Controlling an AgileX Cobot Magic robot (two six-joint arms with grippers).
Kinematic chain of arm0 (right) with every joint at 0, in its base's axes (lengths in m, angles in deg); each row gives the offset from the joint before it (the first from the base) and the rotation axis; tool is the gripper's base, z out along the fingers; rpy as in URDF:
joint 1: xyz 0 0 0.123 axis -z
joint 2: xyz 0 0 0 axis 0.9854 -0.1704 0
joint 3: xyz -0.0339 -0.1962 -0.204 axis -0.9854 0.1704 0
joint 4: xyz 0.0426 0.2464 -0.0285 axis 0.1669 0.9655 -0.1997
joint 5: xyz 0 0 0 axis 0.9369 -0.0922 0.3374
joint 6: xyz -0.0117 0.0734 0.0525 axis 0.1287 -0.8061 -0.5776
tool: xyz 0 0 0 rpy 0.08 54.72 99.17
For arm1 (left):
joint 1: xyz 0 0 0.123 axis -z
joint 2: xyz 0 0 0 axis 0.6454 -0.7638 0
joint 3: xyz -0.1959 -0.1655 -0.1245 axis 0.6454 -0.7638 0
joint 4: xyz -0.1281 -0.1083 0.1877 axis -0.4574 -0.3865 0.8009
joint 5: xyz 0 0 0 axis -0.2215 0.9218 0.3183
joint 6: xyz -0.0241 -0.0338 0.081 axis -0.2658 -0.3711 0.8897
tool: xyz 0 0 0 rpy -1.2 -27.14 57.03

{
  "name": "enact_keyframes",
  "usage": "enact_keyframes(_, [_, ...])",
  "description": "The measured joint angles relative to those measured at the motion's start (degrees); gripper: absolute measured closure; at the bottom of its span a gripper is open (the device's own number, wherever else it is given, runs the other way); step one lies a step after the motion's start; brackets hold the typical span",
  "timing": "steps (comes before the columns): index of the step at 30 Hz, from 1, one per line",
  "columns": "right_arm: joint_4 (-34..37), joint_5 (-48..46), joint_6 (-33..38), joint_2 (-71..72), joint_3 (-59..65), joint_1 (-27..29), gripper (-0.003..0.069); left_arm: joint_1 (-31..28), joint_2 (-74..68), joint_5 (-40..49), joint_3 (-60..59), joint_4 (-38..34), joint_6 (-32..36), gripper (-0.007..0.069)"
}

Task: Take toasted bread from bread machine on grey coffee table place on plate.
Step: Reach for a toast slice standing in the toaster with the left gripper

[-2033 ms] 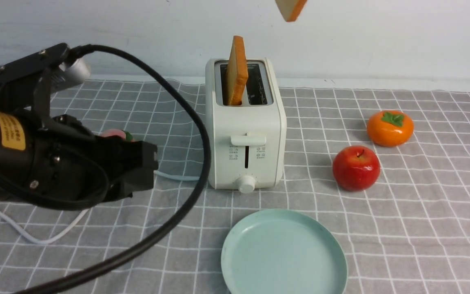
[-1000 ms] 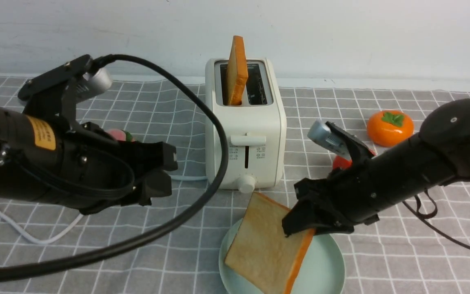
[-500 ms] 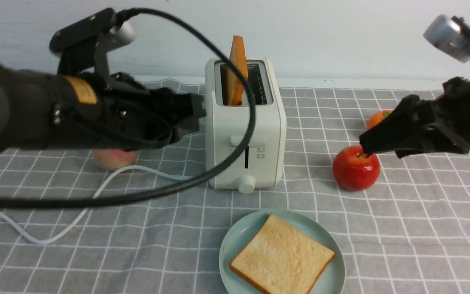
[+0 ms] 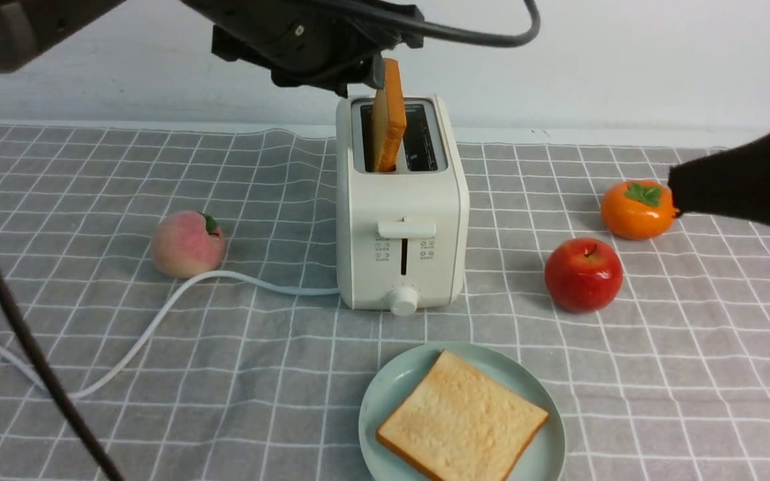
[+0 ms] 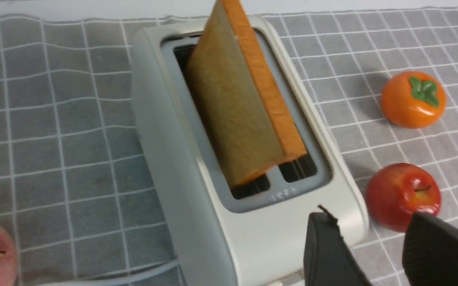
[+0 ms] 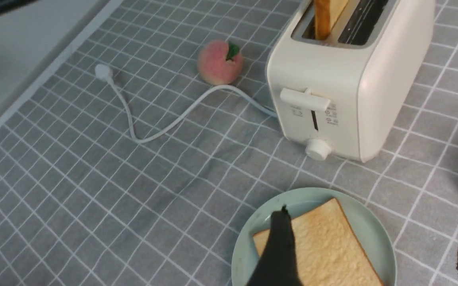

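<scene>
One toasted bread slice [image 4: 388,113] stands upright in the left slot of the bread machine [image 4: 402,200] on the grey coffee table [image 4: 659,374]. A second slice [image 4: 462,421] lies flat on the mint plate [image 4: 385,394] in front of it. My left arm [image 4: 305,40] hangs high at the machine's top, right next to the standing slice [image 5: 237,111]. The left gripper [image 5: 370,222] is open with nothing between its fingers. My right arm [image 4: 746,180] is at the right edge. The right gripper [image 6: 376,222] stands wide open away from the slice on the plate [image 6: 324,246], not touching it.
A peach [image 4: 188,244] lies left of the machine, with the white power cord [image 4: 158,314] curving past it. A red apple [image 4: 583,275] and an orange persimmon [image 4: 639,210] sit to the right. My left arm's black cable [image 4: 17,321] hangs across the left side.
My right gripper let go of a slice onto the plate and drew back up to the right. My left arm rose from the table's left to the machine's top.
</scene>
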Motion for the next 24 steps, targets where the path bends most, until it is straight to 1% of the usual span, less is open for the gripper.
enact_keyframes(1, [-0.1, 2.1, 0.0, 2.0, 3.3, 0.0, 0.0106, 0.9, -1.4, 0.8, 1.5, 3.1, -1.2, 0.0288])
enact_keyframes(2, [-0.1, 3.0, 0.0, 3.0, 4.7, 0.0, 0.0106, 1.8, -1.8, 0.9, 2.0, 4.7, -1.8, 0.0265])
enact_keyframes(5, [-0.1, 5.8, 0.0, 4.5, 8.7, 0.0, 0.0108, 4.6, -2.7, 0.5, 2.5, 8.2, -3.3, 0.0204])
enact_keyframes(6, [-0.1, 5.9, 0.0, 4.6, 9.1, 0.0, 0.0109, 4.7, -2.7, 0.5, 2.5, 8.6, -3.6, 0.02])
enact_keyframes(7, [0.1, 7.2, 0.0, 4.9, 10.5, 0.0, 0.0109, 5.9, -3.2, 0.2, 2.5, 10.3, -5.4, 0.0176])
enact_keyframes(9, [0.1, 7.7, 0.0, 5.0, 11.0, 0.0, 0.0109, 6.4, -3.8, 0.2, 2.6, 12.2, -7.0, 0.0161])
enact_keyframes(11, [0.7, 8.9, 0.0, 5.1, 11.2, -0.9, 0.0109, 6.5, -5.4, 0.0, 2.6, 15.9, -10.4, 0.015])
enact_keyframes(12, [0.7, 8.9, 0.0, 5.1, 11.2, -1.1, 0.0109, 6.5, -5.5, 0.0, 2.6, 16.2, -10.4, 0.0149])
enact_keyframes(13, [1.0, 9.2, 0.0, 5.1, 11.3, -2.5, 0.0109, 6.4, -6.7, -0.1, 2.6, 18.6, -12.1, 0.0146])
enact_keyframes(15, [1.0, 9.3, 0.0, 5.1, 11.3, -4.1, 0.0109, 6.4, -7.9, -0.7, 2.6, 20.4, -13.8, 0.0145])
enact_keyframes(18, [0.7, 9.3, 0.0, 5.1, 11.3, -6.1, 0.0109, 6.4, -9.5, -3.3, 2.6, 22.0, -14.5, 0.0145])
enact_keyframes(19, [0.7, 9.3, 0.0, 5.1, 11.3, -6.2, 0.0109, 6.4, -9.6, -3.6, 2.6, 22.2, -14.5, 0.0145])
enact_keyframes(24, [0.1, 9.3, 0.0, 5.1, 11.3, -6.7, 0.0109, 6.4, -12.8, -8.5, 2.6, 27.3, -15.4, 0.0145])
